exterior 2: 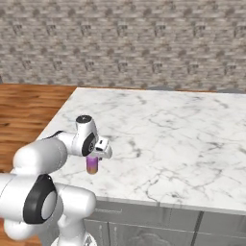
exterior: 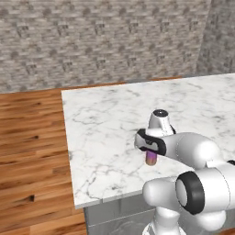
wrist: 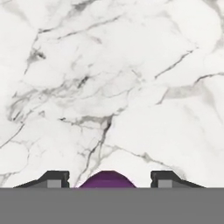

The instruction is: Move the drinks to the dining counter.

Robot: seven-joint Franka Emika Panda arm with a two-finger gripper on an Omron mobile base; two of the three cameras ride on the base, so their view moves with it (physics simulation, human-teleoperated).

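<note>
One of the drinks, a can (exterior: 151, 159) purple fading to orange, stands upright on the white marble dining counter (exterior: 105, 124) near its front left corner. My gripper (exterior: 150, 150) points down over the can's top. From the other side the can (exterior 2: 92, 165) shows just under the hand, with the gripper (exterior 2: 94, 156) around its upper part. Along the hand, the purple can (wrist: 107, 179) sits between the two dark fingertips (wrist: 56, 178), and a thin strip of marble (wrist: 113, 87) shows on each side of it, so the jaws stand slightly off the can.
The counter's left edge (exterior: 68, 137) and front edge (exterior: 110, 197) are close to the can, with wooden floor (exterior: 27, 151) beyond. A stone-brick wall (exterior: 101, 41) runs behind. Marble stretches away to the right (exterior 2: 182, 139).
</note>
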